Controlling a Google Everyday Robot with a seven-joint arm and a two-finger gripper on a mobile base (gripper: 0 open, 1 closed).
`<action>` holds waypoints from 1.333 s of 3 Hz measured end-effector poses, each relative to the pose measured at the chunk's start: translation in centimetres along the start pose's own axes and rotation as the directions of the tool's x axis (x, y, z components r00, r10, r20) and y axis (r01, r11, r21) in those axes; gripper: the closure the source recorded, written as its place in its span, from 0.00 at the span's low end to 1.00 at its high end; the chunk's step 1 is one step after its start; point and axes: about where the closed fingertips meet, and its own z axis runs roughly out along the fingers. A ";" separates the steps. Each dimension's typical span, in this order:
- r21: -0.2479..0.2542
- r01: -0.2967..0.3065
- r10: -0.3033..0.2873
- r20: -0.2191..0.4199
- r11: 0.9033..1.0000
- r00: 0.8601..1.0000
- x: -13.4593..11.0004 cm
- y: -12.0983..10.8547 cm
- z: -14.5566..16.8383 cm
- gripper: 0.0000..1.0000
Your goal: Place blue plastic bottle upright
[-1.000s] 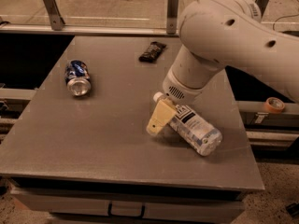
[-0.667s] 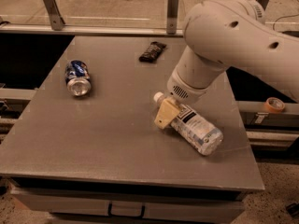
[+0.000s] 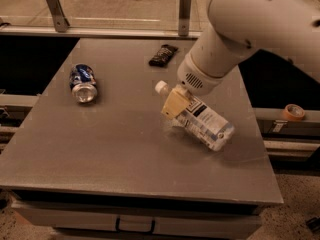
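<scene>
The blue plastic bottle [image 3: 207, 124] is clear with a white cap and a white label. It is tilted over the right middle of the grey table [image 3: 115, 149], cap end raised to the upper left, base low at the right. My gripper [image 3: 176, 103], with a beige finger, is shut on the bottle near its neck. The big white arm comes down from the upper right and hides the far side of the grip.
A blue metal can [image 3: 83, 82] lies on its side at the table's left. A black packet [image 3: 163, 55] lies near the far edge. A tape roll [image 3: 293, 112] sits on a ledge off the table's right side. A glass rail runs behind.
The bottle's cap end has come up and swung to the upper left with my gripper. The bottle has gone from lying flat to tilted. The can and packet have not moved.
</scene>
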 end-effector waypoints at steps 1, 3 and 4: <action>-0.107 0.158 -0.137 0.184 0.982 0.973 -5.9 1.6 -2.5 1.00; -0.173 0.376 -0.239 0.522 0.910 0.819 -13.1 4.3 -6.9 1.00; -0.173 0.375 -0.239 0.520 0.911 0.820 -13.0 4.3 -6.9 1.00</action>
